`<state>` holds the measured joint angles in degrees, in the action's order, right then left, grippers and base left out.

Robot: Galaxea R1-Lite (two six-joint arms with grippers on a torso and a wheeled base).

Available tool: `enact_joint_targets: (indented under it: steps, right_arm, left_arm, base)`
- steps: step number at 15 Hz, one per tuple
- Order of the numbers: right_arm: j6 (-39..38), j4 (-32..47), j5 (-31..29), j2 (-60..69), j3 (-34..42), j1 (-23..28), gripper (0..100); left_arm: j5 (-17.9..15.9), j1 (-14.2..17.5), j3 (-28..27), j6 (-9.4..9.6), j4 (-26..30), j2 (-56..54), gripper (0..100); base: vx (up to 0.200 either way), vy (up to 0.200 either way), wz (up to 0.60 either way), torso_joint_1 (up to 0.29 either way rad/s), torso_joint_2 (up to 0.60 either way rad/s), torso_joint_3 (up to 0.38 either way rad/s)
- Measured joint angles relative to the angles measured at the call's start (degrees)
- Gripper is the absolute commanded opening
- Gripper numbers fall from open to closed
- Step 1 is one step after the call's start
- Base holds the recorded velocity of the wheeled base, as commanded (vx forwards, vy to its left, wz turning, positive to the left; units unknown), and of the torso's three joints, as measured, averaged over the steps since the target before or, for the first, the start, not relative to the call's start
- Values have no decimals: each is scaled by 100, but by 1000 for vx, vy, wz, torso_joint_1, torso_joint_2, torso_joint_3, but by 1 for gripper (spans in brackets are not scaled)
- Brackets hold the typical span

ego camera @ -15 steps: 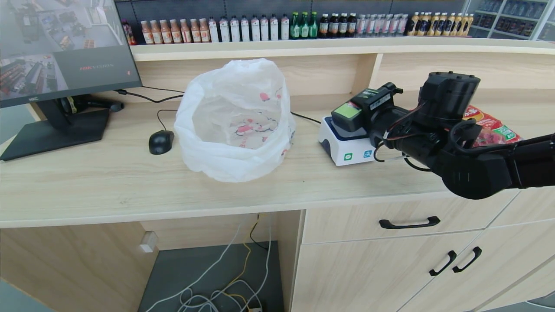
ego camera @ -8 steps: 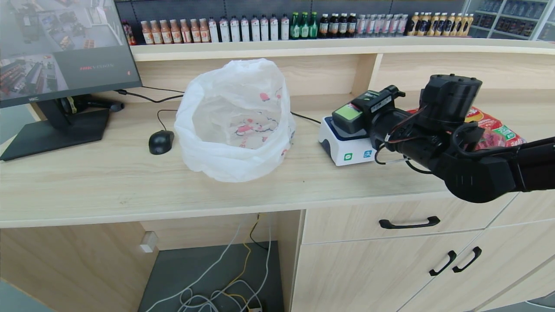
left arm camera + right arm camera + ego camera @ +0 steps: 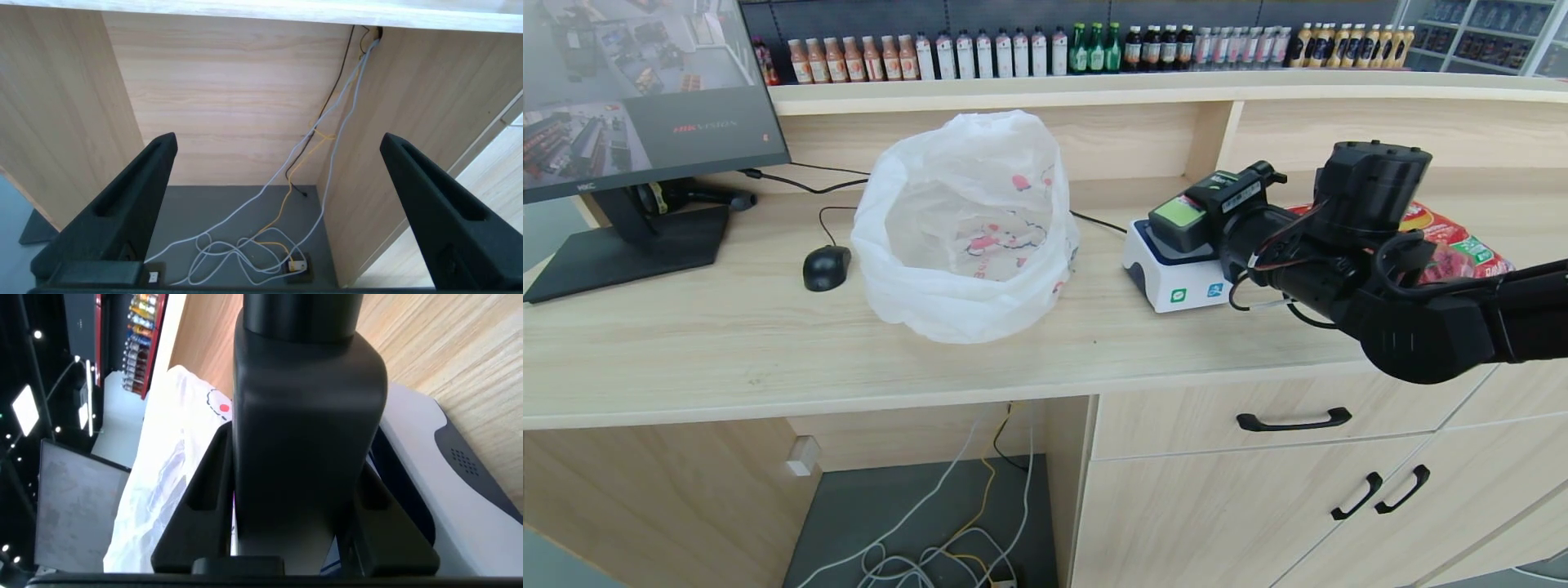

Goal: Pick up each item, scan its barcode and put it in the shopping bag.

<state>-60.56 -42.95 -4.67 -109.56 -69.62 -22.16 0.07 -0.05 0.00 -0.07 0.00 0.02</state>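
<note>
**Item held over the scanner**

The left gripper point(image 3: 278, 145) is hanging open, empty, under the counter point(image 3: 686, 343). The shopping bag point(image 3: 968, 224) is standing open left of the scanner point(image 3: 1172, 282). The right gripper point(image 3: 1205, 208) is clamping a dark, green-faced item point(image 3: 1176, 214) just above that scanner. Its wrist view is showing fingers point(image 3: 204, 498) pressing both sides. The arm is sitting slightly lower than a second ago.

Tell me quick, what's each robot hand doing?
Left gripper: open, holding nothing.
Right gripper: closed on a dark item over the scanner.
</note>
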Motion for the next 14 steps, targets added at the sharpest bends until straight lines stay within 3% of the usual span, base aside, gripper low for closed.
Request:
enact_joint_targets:
  steps: [8, 14]
  right_arm:
    - [84, -122, 0, 283, -35, -149, 0]
    - [1302, -449, -1, 630, -37, -197, 0]
  left_arm:
    - [-2, 2, 0, 0, 0, 0, 100]
    - [-2, 0, 0, 0, 0, 0, 100]
  base:
    - [0, 0, 0, 0, 0, 0]
    - [0, 0, 0, 0, 0, 0]
